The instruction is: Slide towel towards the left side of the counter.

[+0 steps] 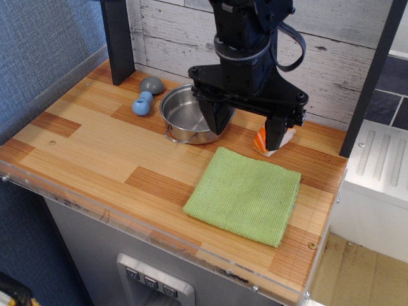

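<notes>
Observation.image view shows one towel [245, 195], a flat, almost square cloth of light green colour with a fine ribbed weave, lying spread on the right part of the counter [95, 150], near the front edge. Its corners look a little rounded, and it is clearly wider than the pot behind it. The counter is made of wood-plank strips, some light and some reddish-brown, and it has a clear plastic strip along the front, above a grey base. Above the back edge of the towel hangs the single black gripper [245, 131]; its two fingers are spread apart and they grasp nothing, with one finger in front of the pot and the other in front of an orange and white object [288, 135], which I cannot identify because it is mostly hidden. Behind the towel, to the left, stands one round steel pot [182, 115], shiny and empty, with a small handle at the front. Further left lie one blue object [142, 103] with a rounded, dumbbell-like shape and one grey rounded object [152, 83], close together. Behind is a wall of whitish planks.
</notes>
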Robot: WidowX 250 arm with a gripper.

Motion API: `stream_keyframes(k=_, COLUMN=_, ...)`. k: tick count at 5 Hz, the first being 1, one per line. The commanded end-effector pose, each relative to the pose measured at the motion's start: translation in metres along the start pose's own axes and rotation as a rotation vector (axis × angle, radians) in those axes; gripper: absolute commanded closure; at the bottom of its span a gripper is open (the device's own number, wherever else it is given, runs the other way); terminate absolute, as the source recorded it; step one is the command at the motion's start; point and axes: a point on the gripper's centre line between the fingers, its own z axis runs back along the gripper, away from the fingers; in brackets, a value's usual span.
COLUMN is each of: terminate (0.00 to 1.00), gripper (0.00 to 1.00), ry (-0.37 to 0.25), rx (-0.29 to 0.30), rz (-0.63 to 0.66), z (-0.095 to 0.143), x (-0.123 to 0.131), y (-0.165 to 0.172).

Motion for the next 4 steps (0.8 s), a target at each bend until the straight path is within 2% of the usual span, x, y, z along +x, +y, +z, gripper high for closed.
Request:
stream_keyframes(k=1, terminate=0.0, gripper=0.0, ry=0.0, rx=0.0, rz=0.0, z=0.0, x=0.0, y=0.0)
stream_keyframes(k=3, terminate=0.0, gripper=0.0, ry=0.062, rx=-0.018, rz=0.012, z=-0.032, x=-0.013, y=0.003)
stream_keyframes(k=4, terminate=0.0, gripper=0.0, ry=0.08, rx=-0.007, rz=0.01, z=-0.044, x=-0.016, y=0.005)
